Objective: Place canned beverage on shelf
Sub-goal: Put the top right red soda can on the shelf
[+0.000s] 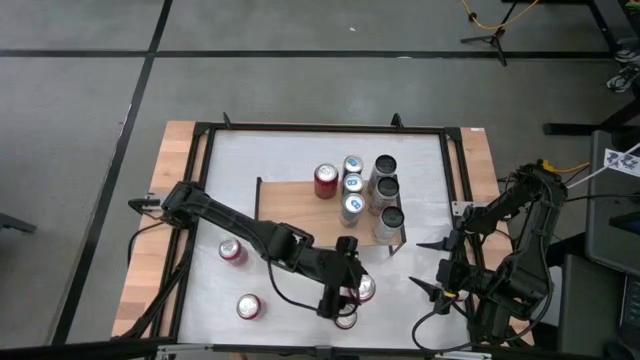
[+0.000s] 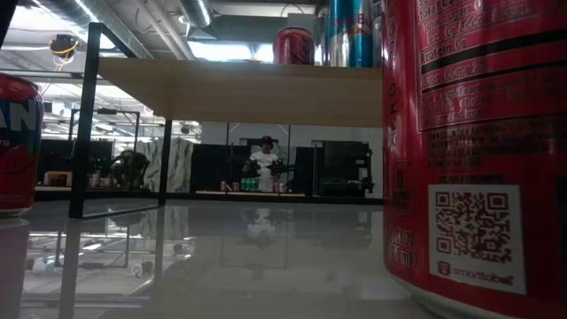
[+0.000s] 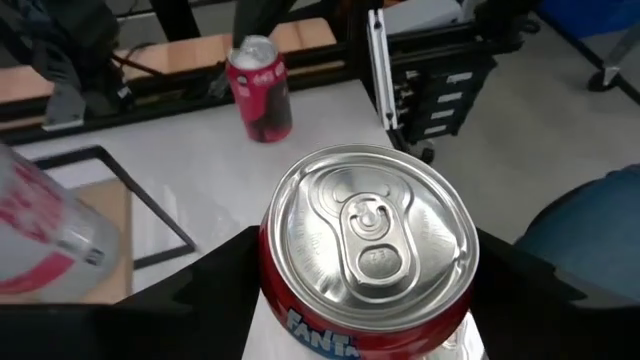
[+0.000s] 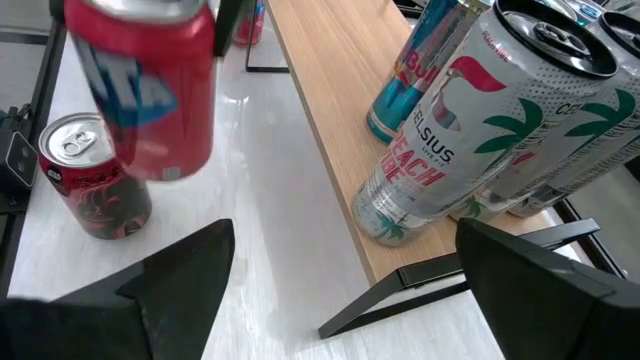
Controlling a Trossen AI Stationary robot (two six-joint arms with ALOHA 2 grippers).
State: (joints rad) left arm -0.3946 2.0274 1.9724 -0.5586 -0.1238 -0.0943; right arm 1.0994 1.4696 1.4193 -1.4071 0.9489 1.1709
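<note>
- The room is a big open workshop with a grey floor (image 1: pixel 300 90) crossed by dark lines, pipes under the ceiling, and a person (image 2: pixel 264 159) far off behind the tabletop in the low view.
- The tabletop (image 1: pixel 300 150) is glossy white inside a black frame, with bare wooden strips along its two sides; it mirrors the shelf legs and the room.
- The shelf (image 1: pixel 290 205) stands on the tabletop, a pale wooden board on thin black legs, towards the middle and right.
- On the shelf stand one red can (image 1: pixel 325 181), three slim blue and silver cans (image 1: pixel 352 185) in a row beside it, and three tall white cans (image 1: pixel 386 195) with dark tops at the board's right end.
- The left arm reaches across the front of the tabletop; the left gripper (image 1: pixel 345 290) has its jaws clamped on a red Fanta can (image 3: pixel 370 250), held upright just in front of the shelf, not on it.
- The right gripper (image 1: pixel 432 265) waits off the right front corner of the shelf, jaws wide apart and holding nothing.
- Loose red cans sit on the tabletop: one (image 1: pixel 232 251) at front left, another (image 1: pixel 249 306) nearer the front edge, and one (image 1: pixel 347 318) just beside the left gripper.
</note>
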